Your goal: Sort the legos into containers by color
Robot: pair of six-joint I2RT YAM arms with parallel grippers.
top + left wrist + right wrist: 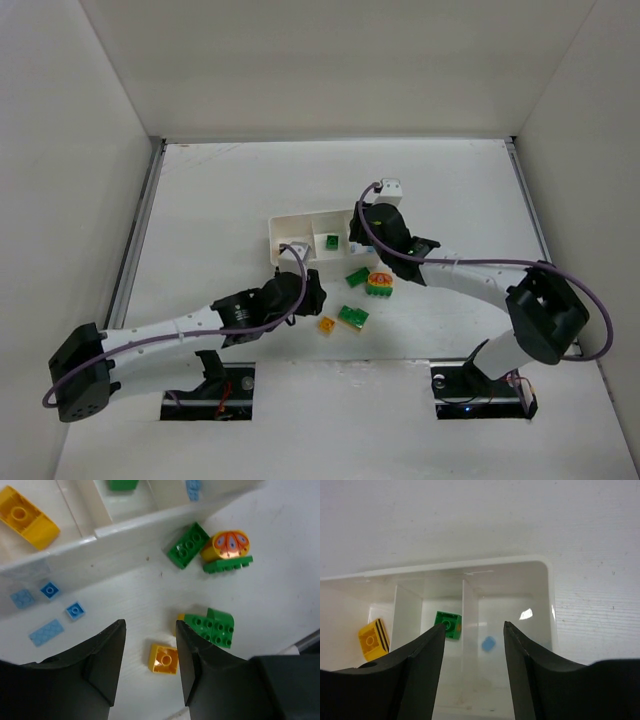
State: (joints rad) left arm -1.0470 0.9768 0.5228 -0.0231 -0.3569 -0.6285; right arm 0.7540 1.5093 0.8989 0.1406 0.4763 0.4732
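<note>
The white tray (287,222) has three compartments. In the right wrist view a yellow brick (372,639) lies in the left one, a green brick (447,624) in the middle one and a small light blue piece (488,643) in the right one. My right gripper (474,626) hangs open and empty above the tray (547,587), over its right end (358,225). My left gripper (150,625) is open above the table, with a small yellow brick (163,659) on the table below and beyond its fingers. It is low in front of the tray (305,290).
Loose on the table: a green curved piece (212,627), a green brick (188,545), an orange domed piece on a green plate (227,550), and several light blue tiles (50,589) beside the tray's near wall. White walls enclose the table on three sides.
</note>
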